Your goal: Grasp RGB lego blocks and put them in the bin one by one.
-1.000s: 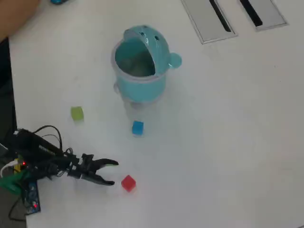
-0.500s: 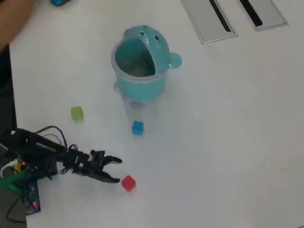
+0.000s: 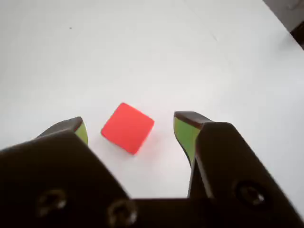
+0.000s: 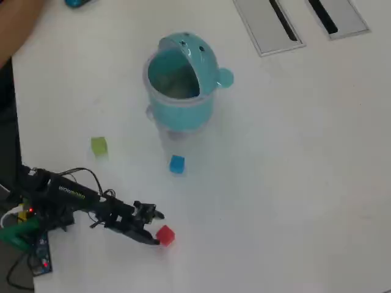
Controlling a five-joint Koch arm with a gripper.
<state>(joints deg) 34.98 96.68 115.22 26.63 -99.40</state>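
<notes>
The pincer is spread wide, its two green-padded tips either side of the red block — not touching it, the block sitting flat on the white tabletop. In the overhead view the bin stands upright, hood tipped back, mouth open; its inside looks bare, though the depths are murky. The blue block lies just below the bin, the yellowish-green block off to the bin's lower left — both outside it.
</notes>
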